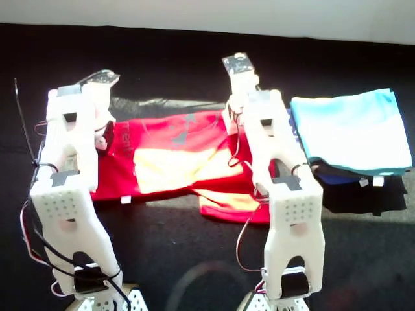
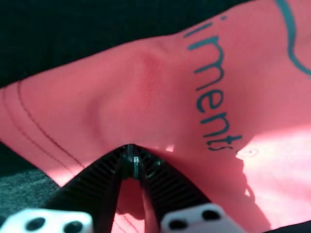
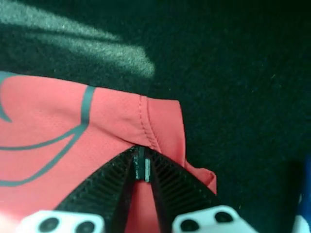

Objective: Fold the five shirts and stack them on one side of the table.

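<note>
On the black felt desk [image 1: 194, 58] before you, a red fabric shirt with grey print [image 1: 175, 155] lies spread between both arms. Your left tool [image 2: 131, 162] is pinched closed on the cloth beside the lettering. Your right tool [image 3: 141, 166] is clamped on a hemmed corner. A folded stack topped by a light blue shirt [image 1: 353, 129] sits beside your right arm.

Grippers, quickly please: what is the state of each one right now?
Left gripper: closed, pinching the red shirt.
Right gripper: closed, pinching the hem of the same red shirt.
</note>
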Available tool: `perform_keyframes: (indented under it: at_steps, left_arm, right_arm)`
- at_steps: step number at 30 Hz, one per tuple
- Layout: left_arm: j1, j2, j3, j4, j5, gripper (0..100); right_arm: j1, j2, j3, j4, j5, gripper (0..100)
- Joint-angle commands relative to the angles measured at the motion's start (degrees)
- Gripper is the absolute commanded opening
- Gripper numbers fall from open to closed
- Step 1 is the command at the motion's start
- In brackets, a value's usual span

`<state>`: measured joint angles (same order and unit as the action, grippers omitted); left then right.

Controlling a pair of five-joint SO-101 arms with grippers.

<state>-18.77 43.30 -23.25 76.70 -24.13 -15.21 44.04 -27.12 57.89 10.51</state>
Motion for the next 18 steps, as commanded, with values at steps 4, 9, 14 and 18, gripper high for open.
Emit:
perform_keyframes:
  at_steps: [4, 9, 14, 18]
  left_arm:
    - [-1.8, 8.04, -22.81, 13.27, 2.02, 1]
    - [-1.54, 8.66, -30.9, 20.04, 2.02, 1]
    - [-1.71, 8.57, -34.42, 24.0, 2.11, 1]
    - [-2.68, 7.34, -34.33, 24.09, 2.11, 1]
  right_arm:
    - [1.89, 4.0, -15.69, 9.89, -0.26, 0.6]
    - [1.89, 3.91, -25.1, 19.91, -0.35, 0.6]
    - [1.89, 3.91, -34.59, 30.81, -0.35, 0.6]
    - [1.8, 4.0, -43.56, 38.99, -0.35, 0.6]
